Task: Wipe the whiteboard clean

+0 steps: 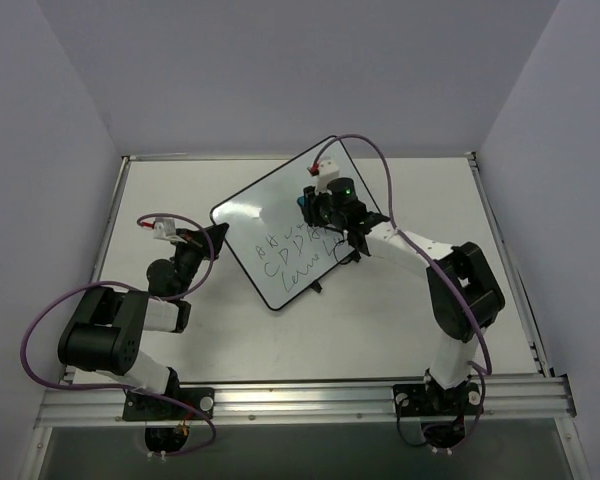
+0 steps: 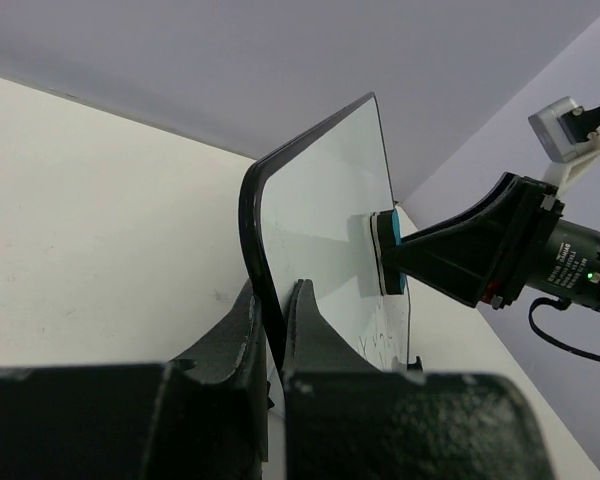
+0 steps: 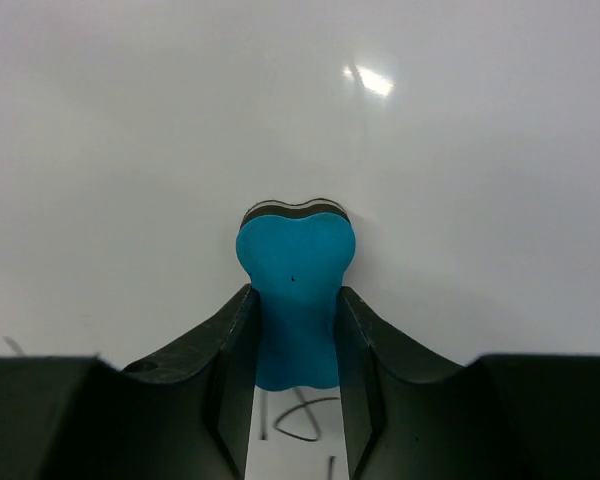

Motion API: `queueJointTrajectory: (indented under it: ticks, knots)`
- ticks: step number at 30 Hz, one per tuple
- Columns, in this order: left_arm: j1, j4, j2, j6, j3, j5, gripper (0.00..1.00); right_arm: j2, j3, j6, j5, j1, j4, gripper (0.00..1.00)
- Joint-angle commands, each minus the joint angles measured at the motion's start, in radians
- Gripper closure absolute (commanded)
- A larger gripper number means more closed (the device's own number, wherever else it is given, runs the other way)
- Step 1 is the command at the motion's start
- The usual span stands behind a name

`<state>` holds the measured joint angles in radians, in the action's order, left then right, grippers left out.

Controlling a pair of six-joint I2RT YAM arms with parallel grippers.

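The whiteboard point(image 1: 270, 215) lies tilted in the middle of the table, with black handwriting point(image 1: 298, 256) on its near half and its far half blank. My left gripper point(image 1: 217, 233) is shut on the board's black frame at its left edge. In the left wrist view the frame point(image 2: 252, 215) runs between my gripper's point(image 2: 275, 292) jaws and the board stands raised. My right gripper point(image 1: 311, 206) is shut on a blue eraser point(image 3: 295, 250) and presses its pad flat on the board point(image 3: 180, 140). A few strokes point(image 3: 302, 420) show just below it. The eraser also shows in the left wrist view point(image 2: 387, 252).
The white table point(image 1: 420, 190) is closed in by pale walls at the left, back and right. A metal rail point(image 1: 300, 400) runs along the near edge. Purple cables point(image 1: 375, 160) loop over both arms. A black clip point(image 1: 318, 288) sits on the board's near edge.
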<state>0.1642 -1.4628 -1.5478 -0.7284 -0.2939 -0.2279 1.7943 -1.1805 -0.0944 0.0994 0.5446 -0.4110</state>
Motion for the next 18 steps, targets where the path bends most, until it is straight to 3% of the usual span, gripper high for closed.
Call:
queueJointTrajectory:
  ticks: [1, 12, 18]
  knots:
    - [0.041, 0.042, -0.035, 0.273, 0.015, -0.116, 0.98, 0.05, -0.033, 0.013, 0.039, 0.121, 0.087, 1.0]
    - [0.043, 0.048, -0.029, 0.274, 0.018, -0.11, 0.98, 0.047, -0.042, -0.028, -0.032, 0.372, 0.103, 1.0]
    - [0.043, 0.047, -0.028, 0.274, 0.018, -0.108, 0.98, 0.031, -0.004, -0.067, -0.033, 0.434, 0.081, 1.0]
